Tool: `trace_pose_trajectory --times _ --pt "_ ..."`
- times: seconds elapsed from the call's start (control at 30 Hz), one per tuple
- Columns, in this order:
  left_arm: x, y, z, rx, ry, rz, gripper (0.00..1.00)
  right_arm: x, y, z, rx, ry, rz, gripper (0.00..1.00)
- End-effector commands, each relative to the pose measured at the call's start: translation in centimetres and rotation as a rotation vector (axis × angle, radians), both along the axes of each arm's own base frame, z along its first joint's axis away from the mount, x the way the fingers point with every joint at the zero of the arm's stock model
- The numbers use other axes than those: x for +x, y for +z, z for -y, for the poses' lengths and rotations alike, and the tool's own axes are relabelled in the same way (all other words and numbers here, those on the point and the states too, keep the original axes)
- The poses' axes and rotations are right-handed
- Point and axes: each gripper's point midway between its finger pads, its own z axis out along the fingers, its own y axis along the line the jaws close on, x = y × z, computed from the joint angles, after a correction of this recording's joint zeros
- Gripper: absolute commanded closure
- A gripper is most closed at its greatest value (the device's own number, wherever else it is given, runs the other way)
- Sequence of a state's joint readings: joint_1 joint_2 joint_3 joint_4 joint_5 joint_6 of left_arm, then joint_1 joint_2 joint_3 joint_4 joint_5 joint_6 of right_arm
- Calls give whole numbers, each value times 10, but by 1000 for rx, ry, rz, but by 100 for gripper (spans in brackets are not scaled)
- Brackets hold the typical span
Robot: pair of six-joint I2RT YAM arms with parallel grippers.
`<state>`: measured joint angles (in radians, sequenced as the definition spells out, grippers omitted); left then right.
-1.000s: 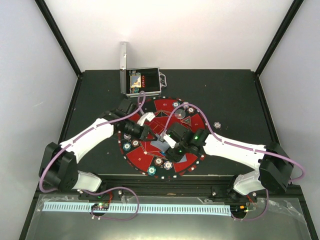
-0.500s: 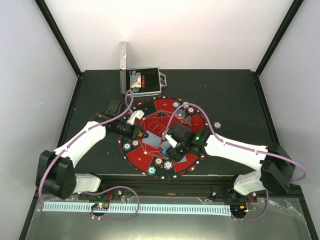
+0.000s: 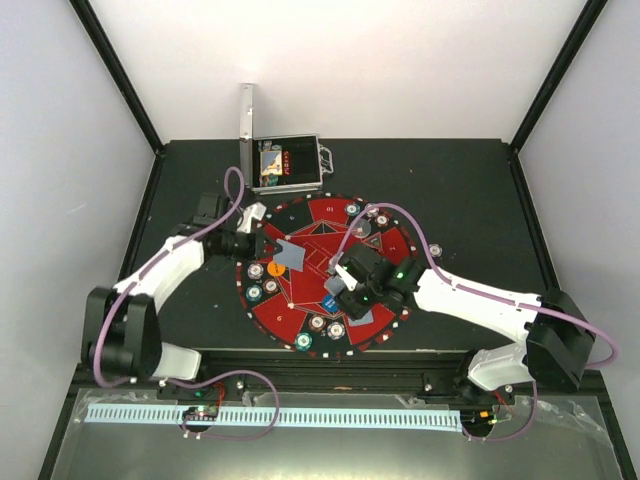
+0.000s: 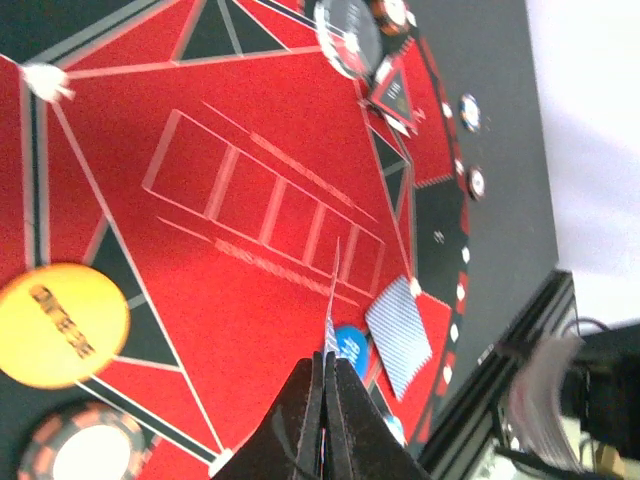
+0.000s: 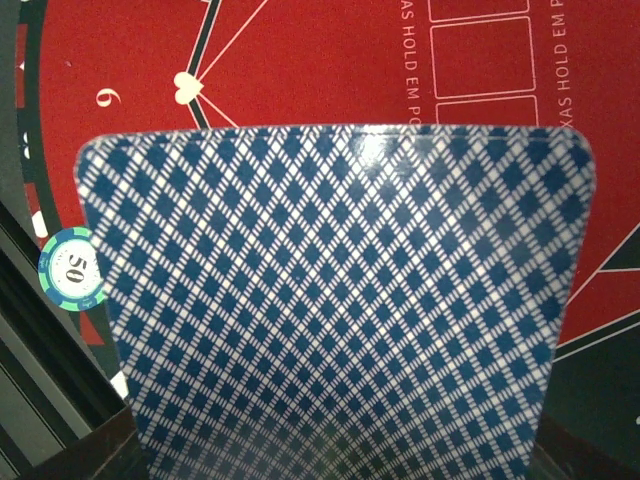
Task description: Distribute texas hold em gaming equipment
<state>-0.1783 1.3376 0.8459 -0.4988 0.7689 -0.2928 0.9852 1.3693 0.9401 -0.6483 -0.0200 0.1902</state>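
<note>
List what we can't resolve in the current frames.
- Left wrist: the held card sits edge-on in the left tool, so its face is unseen.
- Right wrist: the blue-backed card fills the view, hiding how the right tool grips it and most of the mat.
- Left wrist: the orange disc lettering is blurred.
- Top external: the silver case contents are too small to read.

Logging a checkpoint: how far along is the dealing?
Done: chips sit round the mat's rim, the orange disc and blue disc lie on it, one dealt card lies face down. In hand: the left claw pinches a first card, the right claw a second card. Left: placing both; whether the case holds more cards is unclear.
</note>
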Motion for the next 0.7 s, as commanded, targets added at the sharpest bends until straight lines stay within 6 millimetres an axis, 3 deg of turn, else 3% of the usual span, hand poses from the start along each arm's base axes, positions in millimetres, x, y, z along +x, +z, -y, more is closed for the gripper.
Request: trace_pose_trajectory --times 0.0,0.13,0.3,0.67 --pt "53 -7 -6 -17 49 33 98 11 12 -3 46 -29 47 41" --pt "81 -30 -4 8 29 2 98 13 15 -1 54 -37 59 41" --pt "101 -56 -4 30 31 -17 98 14 15 1 67 -46 60 41" --pt "111 -96 -28 129 50 -78 99 13 10 3 61 -42 50 41"
